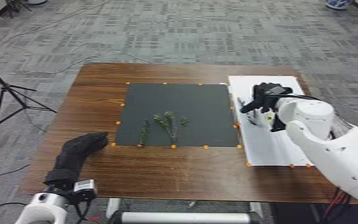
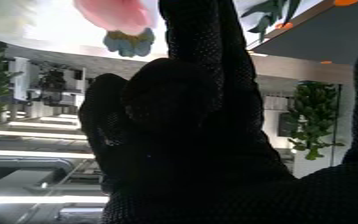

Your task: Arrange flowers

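The dark mat (image 1: 149, 100) is lying on the brown counter (image 1: 171, 175), with a band of wood running between its near edge and the counter's near edge. Orange markers (image 1: 174, 146) are lining the mat's edges. The white board (image 1: 282, 155) is lying just to the mat's right, and a strip of wood is separating the mat from the left hand (image 1: 84, 144), which is hanging to its left, loosely open and holding nothing. The right hand (image 1: 266, 95) is hanging over the board, right of the mat; whether it is gripping anything, I cannot tell. Green stems (image 1: 168, 125) are lying on the mat's near part, left of that hand. In the right wrist view, a pink flower (image 2: 115, 17) and a blue flower (image 2: 129, 44) are showing near the right hand (image 2: 184, 145), the pink one being cut off by the frame. Leaves (image 2: 264, 17) are also being cut off.
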Motion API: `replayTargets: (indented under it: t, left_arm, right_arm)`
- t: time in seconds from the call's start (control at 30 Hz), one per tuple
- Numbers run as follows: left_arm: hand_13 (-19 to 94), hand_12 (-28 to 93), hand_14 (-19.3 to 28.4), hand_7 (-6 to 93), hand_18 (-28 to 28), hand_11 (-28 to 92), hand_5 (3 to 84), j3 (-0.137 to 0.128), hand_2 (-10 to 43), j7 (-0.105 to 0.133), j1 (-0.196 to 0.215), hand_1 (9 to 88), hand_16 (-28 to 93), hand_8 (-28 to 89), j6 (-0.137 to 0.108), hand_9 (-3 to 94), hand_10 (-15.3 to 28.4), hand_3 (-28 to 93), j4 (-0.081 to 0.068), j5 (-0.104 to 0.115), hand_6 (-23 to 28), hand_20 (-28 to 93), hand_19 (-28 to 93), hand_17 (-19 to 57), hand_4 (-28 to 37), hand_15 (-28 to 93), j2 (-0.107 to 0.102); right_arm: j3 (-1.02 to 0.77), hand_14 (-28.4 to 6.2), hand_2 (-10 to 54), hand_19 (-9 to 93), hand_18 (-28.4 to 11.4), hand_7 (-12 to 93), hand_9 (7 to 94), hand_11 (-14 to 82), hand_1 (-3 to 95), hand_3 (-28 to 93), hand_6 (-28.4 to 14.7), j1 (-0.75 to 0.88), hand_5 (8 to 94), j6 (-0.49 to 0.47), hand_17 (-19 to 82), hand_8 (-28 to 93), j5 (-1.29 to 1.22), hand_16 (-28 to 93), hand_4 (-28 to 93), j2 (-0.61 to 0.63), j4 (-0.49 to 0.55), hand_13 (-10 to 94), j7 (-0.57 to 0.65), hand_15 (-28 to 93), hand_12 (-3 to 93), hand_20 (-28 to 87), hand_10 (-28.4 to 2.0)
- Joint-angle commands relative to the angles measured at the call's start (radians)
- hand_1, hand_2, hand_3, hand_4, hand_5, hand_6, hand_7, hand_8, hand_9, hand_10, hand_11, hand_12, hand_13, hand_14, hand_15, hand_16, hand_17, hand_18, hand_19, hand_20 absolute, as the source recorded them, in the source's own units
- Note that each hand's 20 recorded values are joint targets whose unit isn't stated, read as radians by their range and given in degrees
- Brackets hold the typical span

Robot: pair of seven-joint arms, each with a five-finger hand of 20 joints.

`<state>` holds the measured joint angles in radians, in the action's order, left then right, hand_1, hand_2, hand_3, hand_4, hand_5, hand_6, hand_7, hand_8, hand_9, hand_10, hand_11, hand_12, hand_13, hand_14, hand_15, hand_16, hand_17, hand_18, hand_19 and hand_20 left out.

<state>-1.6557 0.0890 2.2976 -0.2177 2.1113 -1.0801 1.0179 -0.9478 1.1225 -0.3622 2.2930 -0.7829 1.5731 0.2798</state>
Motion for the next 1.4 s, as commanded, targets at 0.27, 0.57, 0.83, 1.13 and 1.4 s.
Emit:
replayTargets:
  t: [0.27,0.57,0.83,1.13,1.4]
  left_arm:
    - [37,15,16.9,15.7,12.5,21,49.5,0.0,2.5,-0.029,0.024,21.7,4,-7,0.036,47.9,14.1,68,0.002,-0.006,4.0,15,12,2.6,-27.0,17,0.023]
    - [37,15,17.1,15.6,12.6,21,49.3,-0.005,2.7,-0.038,0.022,21.9,4,-7,0.046,47.7,14.2,67,0.002,-0.005,4.1,15,12,2.4,-26.8,17,0.021]
    - [37,15,17.1,15.6,12.7,21,49.1,-0.003,2.7,-0.049,0.015,22.1,4,-7,0.06,47.4,14.2,67,-0.001,-0.004,4.1,15,12,2.2,-26.7,17,0.018]
    - [37,15,17.2,15.5,12.7,21,49.0,0.001,2.5,-0.058,0.001,22.1,4,-7,0.08,47.2,14.3,67,-0.006,-0.008,4.1,15,12,2.2,-26.5,17,0.015]
    - [36,15,17.1,15.4,12.8,21,49.0,0.001,2.6,-0.063,-0.008,22.0,4,-7,0.094,47.0,14.3,67,-0.01,-0.011,4.1,15,12,2.1,-26.4,16,0.013]
  right_arm:
    - [0.073,-3.2,-9.5,93,-15.0,30,87.6,38.4,33.8,59,-2.7,-0.012,78.9,-0.084,64,-3,0.061,36,-11,-0.102,-0.043,92,0.081,59,28.7,61,-13.0]
    - [-0.057,-2.7,-9.5,93,-14.3,27,89.6,40.6,53.2,55,-0.8,-0.003,80.9,-0.055,67,27,-0.235,37,-5,-0.093,0.0,94,0.173,60,28.8,63,-11.3]
    - [-0.179,-2.7,-8.3,93,-14.6,28,90.3,40.7,53.5,56,-0.6,0.044,81.1,0.047,67,27,-0.399,36,-5,-0.066,0.143,94,0.158,61,28.8,64,-11.3]
    - [-0.164,-2.4,-8.8,93,-14.2,29,91.0,40.8,52.7,58,-0.8,0.079,81.4,0.026,68,27,-0.336,35,-4,-0.068,0.225,94,0.109,63,28.9,65,-11.5]
    - [-0.088,-3.0,-9.5,93,-14.4,32,90.2,39.5,27.7,61,-2.9,0.049,81.6,-0.03,68,-4,-0.14,35,-6,-0.058,0.135,94,0.098,61,28.3,64,-12.5]
